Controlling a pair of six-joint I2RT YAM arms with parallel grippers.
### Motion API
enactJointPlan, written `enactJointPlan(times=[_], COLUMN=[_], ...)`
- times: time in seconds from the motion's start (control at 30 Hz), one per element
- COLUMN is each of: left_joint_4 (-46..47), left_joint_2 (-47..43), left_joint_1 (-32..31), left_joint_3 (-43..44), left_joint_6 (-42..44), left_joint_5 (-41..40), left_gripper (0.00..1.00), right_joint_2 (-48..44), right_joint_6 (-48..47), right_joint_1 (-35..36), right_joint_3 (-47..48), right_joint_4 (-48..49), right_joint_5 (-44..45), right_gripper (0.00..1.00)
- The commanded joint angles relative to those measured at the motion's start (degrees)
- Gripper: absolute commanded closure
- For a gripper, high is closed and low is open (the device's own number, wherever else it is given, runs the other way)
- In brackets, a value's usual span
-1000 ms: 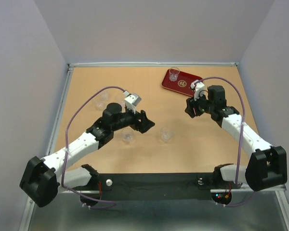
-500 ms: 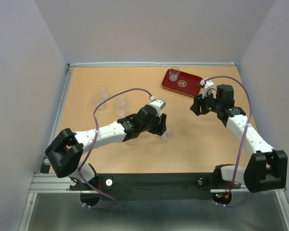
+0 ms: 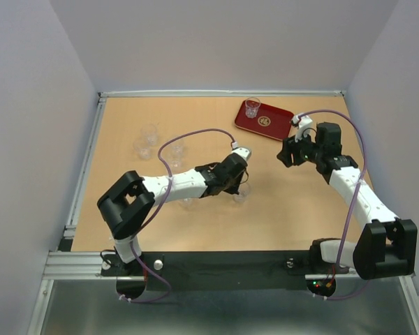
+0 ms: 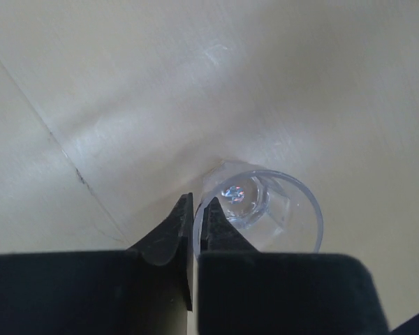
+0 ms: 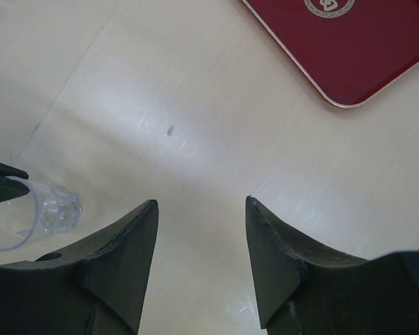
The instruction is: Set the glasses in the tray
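top external has the tray lying skewed near the far right corner of the surface. one glass stands on the tray's far-left corner, and the rest of its floor is bare. four glasses cluster toward the far left, well apart from both arms. a sixth glass sits just under the left forearm. the left gripper is at mid-surface over the seventh glass, with open board between it and the tray.

left wrist alone shows the grip: the fingers are pinched almost together on the near wall of that glass.

the right gripper hangs just beside the tray's near edge. right wrist shows its fingers spread wide and holding nothing, with the tray's corner at upper right and the pinched glass at lower left.
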Motion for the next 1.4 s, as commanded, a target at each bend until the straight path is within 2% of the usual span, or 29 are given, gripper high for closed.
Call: enactJointPlan(times=[0.0, 0.13, 0.37, 0.5, 0.6, 0.7, 0.8, 1.17, 1.37], left_joint_4=[-1.6, -2.0, -2.4, -5.5, -8.7, -14.0, -13.7, -4.7, -1.7], left_joint_2=[-0.7, 0.4, 7.9, 15.3, 21.7, 28.9, 34.6, 39.3, 42.3], left_joint_1=[-0.8, 0.4, 8.7, 12.8, 14.9, 17.5, 18.8, 20.1, 20.1], left_joint_3=[4.2, 9.1, 24.1, 39.7, 48.0, 63.3, 69.5, 70.8, 73.1], left_joint_6=[1.1, 4.1, 8.5, 9.8, 10.7, 10.9, 11.2, 9.7, 8.6], left_joint_5=[-4.0, -8.5, -5.3, -2.1, 0.3, 1.9, 2.7, 5.8, 4.8], left_gripper=[1.0, 1.0, 1.0, 1.0, 1.0, 1.0, 1.0, 1.0, 1.0], right_joint_2=[-1.7, -1.8, -0.8, -0.2, -0.1, -0.1, -0.1, -0.3, -0.4], right_joint_6=[0.0, -0.2, -0.3, -0.2, -0.3, -0.1, 0.0, -0.2, -0.1], right_joint_1=[-0.4, -0.3, -0.5, -0.5, -0.7, -0.7, -0.8, -1.1, -1.5], right_joint_3=[-0.2, -0.2, 0.0, -0.1, -0.1, -0.2, -0.2, -0.2, -0.1], right_joint_4=[1.5, 1.5, 1.5, 1.6, 1.5, 1.5, 1.6, 1.5, 1.5], right_joint_5=[-1.0, -0.8, 2.4, 3.3, 3.0, 2.3, 1.9, 2.5, 2.2], right_gripper=[0.41, 0.41, 0.41, 0.41, 0.41, 0.41, 0.41, 0.41, 0.41])
